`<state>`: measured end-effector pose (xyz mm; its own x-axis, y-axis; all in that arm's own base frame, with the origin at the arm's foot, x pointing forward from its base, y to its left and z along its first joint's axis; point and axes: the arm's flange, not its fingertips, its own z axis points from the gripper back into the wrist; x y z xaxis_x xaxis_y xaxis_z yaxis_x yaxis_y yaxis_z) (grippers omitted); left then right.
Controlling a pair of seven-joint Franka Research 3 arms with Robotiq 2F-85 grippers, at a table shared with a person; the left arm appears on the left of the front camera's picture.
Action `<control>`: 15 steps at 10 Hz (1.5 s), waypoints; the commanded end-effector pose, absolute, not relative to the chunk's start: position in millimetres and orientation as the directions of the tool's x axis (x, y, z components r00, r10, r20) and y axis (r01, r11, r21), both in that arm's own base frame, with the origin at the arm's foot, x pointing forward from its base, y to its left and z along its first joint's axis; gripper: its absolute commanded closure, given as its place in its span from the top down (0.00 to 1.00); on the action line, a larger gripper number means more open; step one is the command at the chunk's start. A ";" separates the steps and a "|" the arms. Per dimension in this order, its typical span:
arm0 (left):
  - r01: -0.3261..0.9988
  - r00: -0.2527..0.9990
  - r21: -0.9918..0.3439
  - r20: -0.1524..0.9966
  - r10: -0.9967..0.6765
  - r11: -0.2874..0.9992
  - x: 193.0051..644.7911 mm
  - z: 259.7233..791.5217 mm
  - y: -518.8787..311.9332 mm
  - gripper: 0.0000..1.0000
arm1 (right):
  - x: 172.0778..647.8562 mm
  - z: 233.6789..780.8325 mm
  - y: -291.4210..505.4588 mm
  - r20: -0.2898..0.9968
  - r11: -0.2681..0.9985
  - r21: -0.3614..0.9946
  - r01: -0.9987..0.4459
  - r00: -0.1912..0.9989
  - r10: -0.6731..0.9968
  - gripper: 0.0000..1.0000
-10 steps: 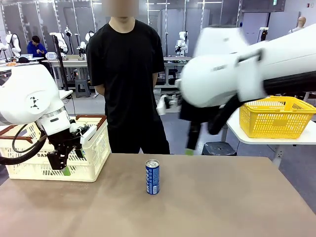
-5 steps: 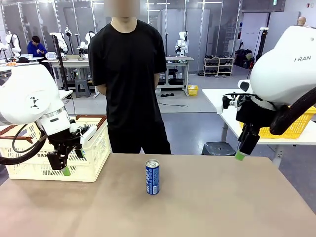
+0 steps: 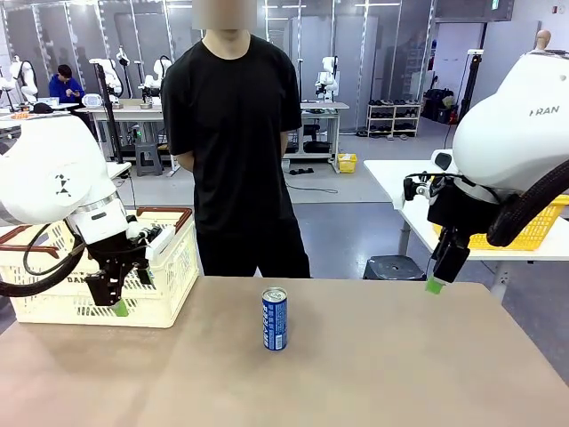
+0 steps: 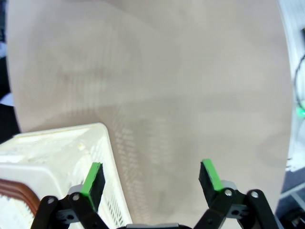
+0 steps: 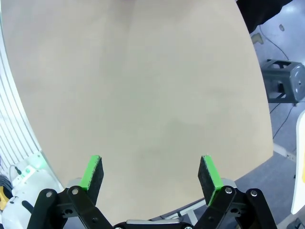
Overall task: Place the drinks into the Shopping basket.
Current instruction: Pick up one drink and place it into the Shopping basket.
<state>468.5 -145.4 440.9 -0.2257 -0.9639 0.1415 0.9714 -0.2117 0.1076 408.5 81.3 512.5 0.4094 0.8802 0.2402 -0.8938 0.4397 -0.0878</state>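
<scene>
**benchwatcher:** Tan laminate table (image 3: 373,365) takes up most of the front view, with a person in a black t-shirt (image 3: 233,133) standing at its far edge, arms behind the back. Next biggest are the two white arms. The left arm (image 3: 49,178) hangs over the far-left corner, the right arm (image 3: 520,124) sits up high past the far-right edge.

**canspotter:** Where's the Shopping basket (image 3: 169,276)?

**benchwatcher:** Far-left corner of the table, cream slotted plastic with a brown-red rim. The left tool (image 3: 114,298) hangs right in front of its near wall. In the left wrist view one green pad sits over the basket's corner and the other over bare table, jaws spread wide, nothing between them. There's also a yellow mesh basket (image 3: 542,227) on a separate white table behind the right arm.

**canspotter:** And the right tool (image 3: 440,271)?

**benchwatcher:** Up in the air by the far-right edge, pointing down. The right wrist view has both pads wide apart with plain tabletop underneath, so it's empty too.

**canspotter:** Drinks?

**benchwatcher:** One blue can (image 3: 275,318) with white markings and a silver top, upright near the middle of the table, well apart from both tools and from the basket. Can't tell what's inside the basket from here.
</scene>
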 end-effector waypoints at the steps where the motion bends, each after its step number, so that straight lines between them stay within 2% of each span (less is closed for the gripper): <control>1: 0.940 -0.334 0.145 0.197 -0.922 -0.309 454.2 451.9 -184.0 1.00 | 407.0 514.8 81.3 0.244 0.439 -0.092 -0.894 0.407 0.880 1.00; 2: 0.926 -0.374 0.148 0.231 -0.898 -0.347 445.4 459.4 -211.5 1.00 | 407.0 514.8 81.3 0.244 0.439 -0.092 -0.894 0.407 0.880 1.00; 4: 0.902 -0.427 0.177 0.219 -0.877 -0.395 437.6 479.3 -256.9 1.00 | 407.0 514.8 81.3 0.244 0.439 -0.092 -0.894 0.407 0.880 1.00; 8: 0.824 -0.547 0.251 0.117 -0.829 -0.509 482.4 489.9 -351.5 1.00 | 407.0 514.8 81.3 0.244 0.439 -0.092 -0.894 0.407 0.880 1.00; 11: 0.804 -0.577 0.223 0.075 -0.813 -0.551 513.1 473.8 -396.6 1.00 | 407.0 514.8 81.3 0.244 0.439 -0.092 -0.894 0.407 0.880 1.00; 13: 0.811 -0.571 0.171 0.025 -0.820 -0.560 514.4 464.2 -415.7 1.00 | 407.0 514.8 81.3 0.244 0.439 -0.092 -0.894 0.407 0.880 1.00; 15: 0.816 -0.574 0.105 0.033 -0.818 -0.568 515.0 451.7 -424.1 1.00 | 407.0 514.8 81.3 0.244 0.439 -0.092 -0.894 0.407 0.880 1.00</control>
